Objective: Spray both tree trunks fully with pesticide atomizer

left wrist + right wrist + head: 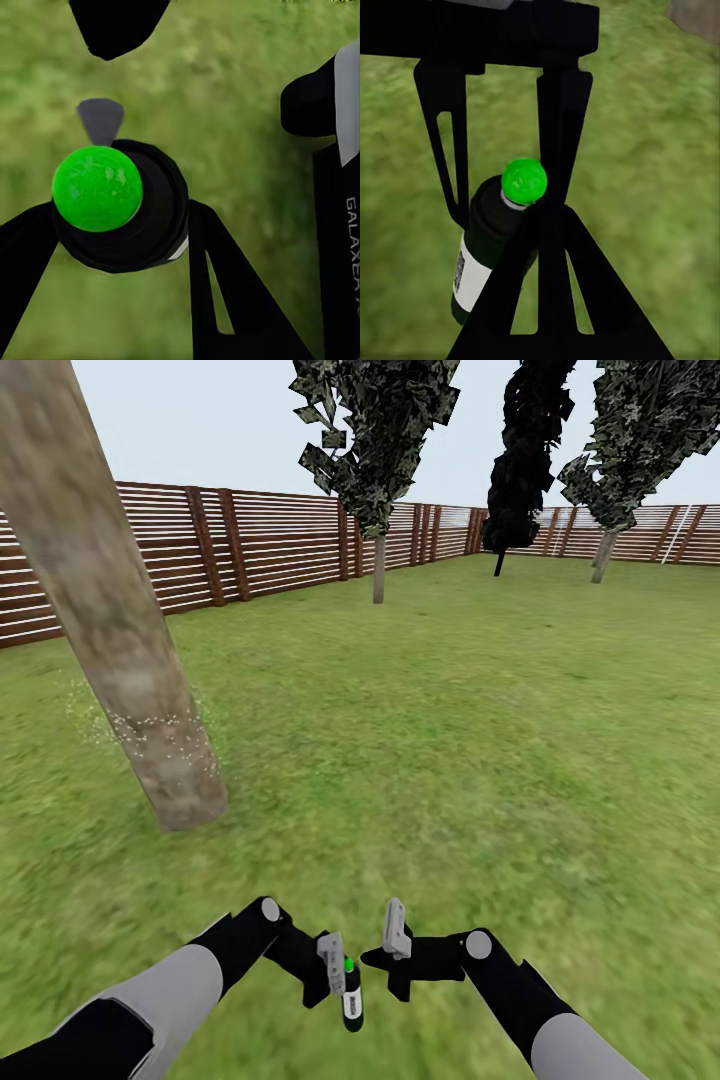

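1. The left gripper clamps the pesticide atomizer (black bottle, green cap) upright above the grass.
2. Just beside the atomizer, the right gripper; its jaws are shut.
3. Farther from the atomizer, a tree trunk speckled with pesticide.
4. Beyond the trunk, the slatted fence.

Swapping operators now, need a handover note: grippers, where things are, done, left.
Left gripper: shut on the atomizer, green cap up.
Right gripper: shut, holds nothing, close beside the left.
Near tree trunk: ahead-left, white pesticide specks across its lower part.
Done: atomizer picked up, spraying started on this trunk.
Left: coverage looks partial; the second thick trunk isn't identifiable here.
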### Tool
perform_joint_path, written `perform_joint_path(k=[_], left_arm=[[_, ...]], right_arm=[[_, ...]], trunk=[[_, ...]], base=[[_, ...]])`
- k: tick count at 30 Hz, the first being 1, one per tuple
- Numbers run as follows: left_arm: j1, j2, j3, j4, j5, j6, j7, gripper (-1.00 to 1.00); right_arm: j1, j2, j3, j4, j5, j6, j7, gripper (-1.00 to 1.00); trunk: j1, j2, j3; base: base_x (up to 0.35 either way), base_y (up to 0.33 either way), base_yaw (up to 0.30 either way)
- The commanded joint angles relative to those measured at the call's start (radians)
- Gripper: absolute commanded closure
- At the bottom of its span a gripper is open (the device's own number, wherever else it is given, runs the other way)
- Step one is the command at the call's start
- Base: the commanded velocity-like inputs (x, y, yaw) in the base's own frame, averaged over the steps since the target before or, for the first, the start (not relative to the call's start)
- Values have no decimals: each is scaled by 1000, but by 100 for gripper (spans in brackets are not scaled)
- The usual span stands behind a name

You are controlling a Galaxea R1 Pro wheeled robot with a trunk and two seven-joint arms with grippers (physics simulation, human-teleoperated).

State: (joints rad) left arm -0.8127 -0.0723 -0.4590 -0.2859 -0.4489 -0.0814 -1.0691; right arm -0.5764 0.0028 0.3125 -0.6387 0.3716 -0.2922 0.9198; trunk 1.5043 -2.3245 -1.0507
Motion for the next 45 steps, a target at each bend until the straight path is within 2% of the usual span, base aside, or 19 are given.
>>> perform_joint_path(k=[1, 20, 24, 25, 28, 29, 31, 32, 34, 35, 37, 38, 39, 40, 41, 43, 44, 45], left_arm=[[0, -6, 4, -1, -10, -9, -2, 100], [-1, -13, 11, -4, -2, -11, -2, 100], [0, -8, 10, 2, -7, -10, 5, 100], [0, 1, 10, 9, -11, -9, 6, 100], [0, 76, 4, 15, -18, -7, 7, 100], [5, 106, 2, 16, -22, -6, 8, 100], [20, 192, 1, 16, -42, -6, 8, 100], [22, 215, 0, 17, -49, -5, 8, 100], [34, 279, 0, 16, -59, -6, 8, 100], [51, 295, 3, 15, -60, -6, 8, 100], [71, 335, 10, 13, -60, -5, 24, 100], [76, 346, 13, 15, -50, 0, 132, 100], [78, 347, 24, 27, -19, 3, 278, 100], [79, 345, 38, 55, 24, 4, 365, 100], [83, 345, 72, 112, 132, 0, 471, 100], [121, 347, 102, 175, 349, -6, 655, 100], [152, 345, 107, 184, 436, -7, 778, 100], [193, 341, 109, 187, 525, -11, 909, 100]], right_arm=[[0, 0, -1, -1, 9, -5, 0, 100], [0, -3, -1, 4, 10, -5, -1, 100], [0, -3, -1, 2, 10, -5, -1, 100], [0, -3, -1, 2, 9, -5, -1, 100], [0, -2, -1, 1, 9, -5, -1, 100], [0, -2, -1, 1, 9, -5, -1, 100], [0, -1, 0, 1, 9, -5, -1, 100], [0, -1, 0, 2, 9, -5, -1, 100], [0, -1, 0, 2, 9, -5, -1, 100], [0, -3, 0, 3, 9, -5, -1, -100], [0, -7, 0, 5, 9, -7, -1, -100], [0, -17, -3, 35, 10, -7, -26, -100], [0, -43, -4, 109, 8, -9, -114, -100], [0, -64, -4, 169, 6, -10, -196, -100], [1, -90, -4, 276, 2, -15, -326, -100], [3, -102, -8, 463, -20, -41, -594, -100], [5, -97, -17, 528, -68, -69, -744, -100], [15, -93, -22, 566, -140, -101, -870, -100]], trunk=[[0, 0, -1], [0, 0, -1], [0, 0, -1], [0, 0, -1], [0, 0, -1], [0, 0, -1], [0, 0, -1], [0, 0, -1], [0, 0, -1], [0, 0, -1], [0, 0, -1], [0, 0, -1], [0, 0, -1], [0, 0, -1], [0, 0, -1], [0, 0, -1], [0, 0, -1], [0, 0, -1]], base=[[0, 0, 0], [0, 0, 0], [0, 0, 0], [0, 0, 0], [0, 0, 0], [0, 0, 0], [0, 0, 0], [0, 0, 0], [0, 0, 0], [0, 0, 0], [0, 0, 0], [0, 0, 0], [0, 0, 0], [0, 0, 0], [0, 0, 0], [0, 0, 0], [0, 0, 0], [0, 0, 0]])
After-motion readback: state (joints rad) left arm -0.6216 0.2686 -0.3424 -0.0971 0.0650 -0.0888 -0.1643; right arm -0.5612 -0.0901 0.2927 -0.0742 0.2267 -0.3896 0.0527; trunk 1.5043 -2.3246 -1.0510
